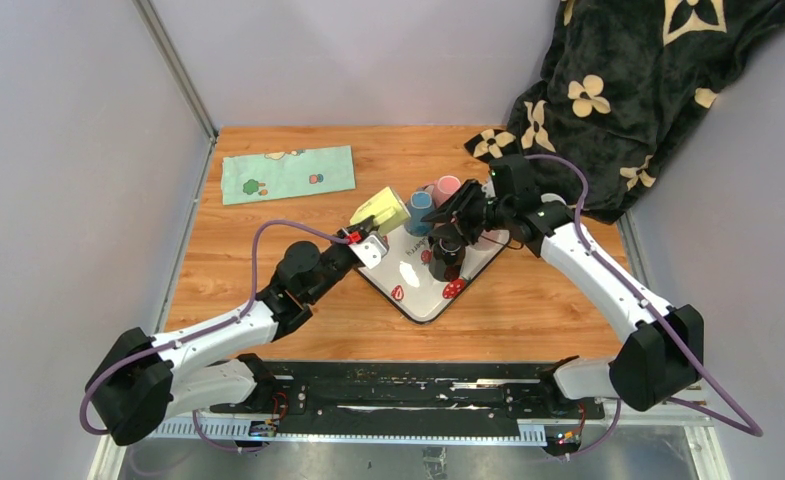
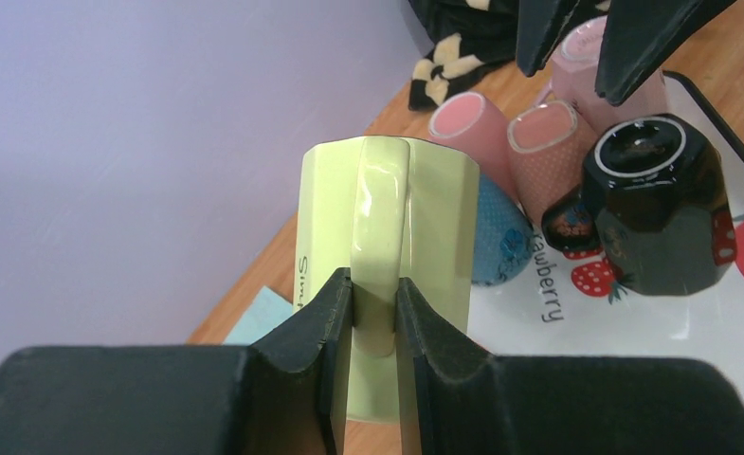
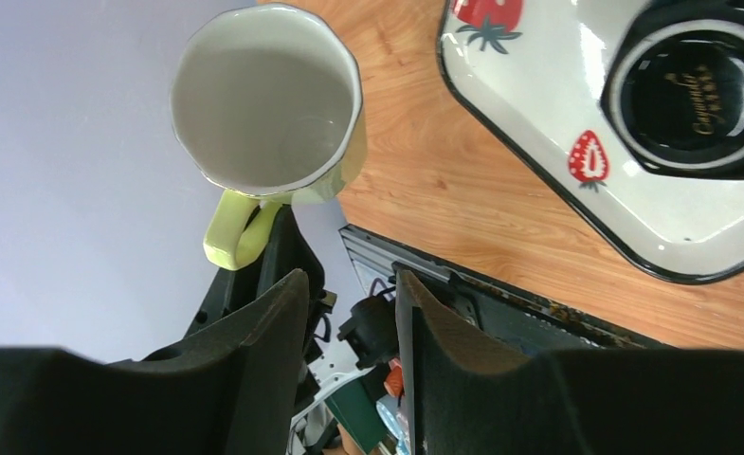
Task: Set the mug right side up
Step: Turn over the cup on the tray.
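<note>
A pale yellow-green mug (image 1: 380,211) hangs on its side above the tray's far left corner. My left gripper (image 1: 366,238) is shut on its handle, and the left wrist view shows both pads clamping the handle (image 2: 377,284) with the mug body (image 2: 387,209) beyond. In the right wrist view its open mouth (image 3: 268,95) faces the camera. A black mug (image 1: 446,255) stands upside down on the white strawberry tray (image 1: 418,300). My right gripper (image 1: 448,222) hovers above the black mug, open and empty (image 3: 349,284).
Three pink cups (image 1: 448,186) and a blue cup (image 1: 420,205) stand at the tray's far edge. A green cloth (image 1: 288,173) lies at the back left. A dark flowered blanket (image 1: 618,90) drapes over the back right corner. Walls close in both sides.
</note>
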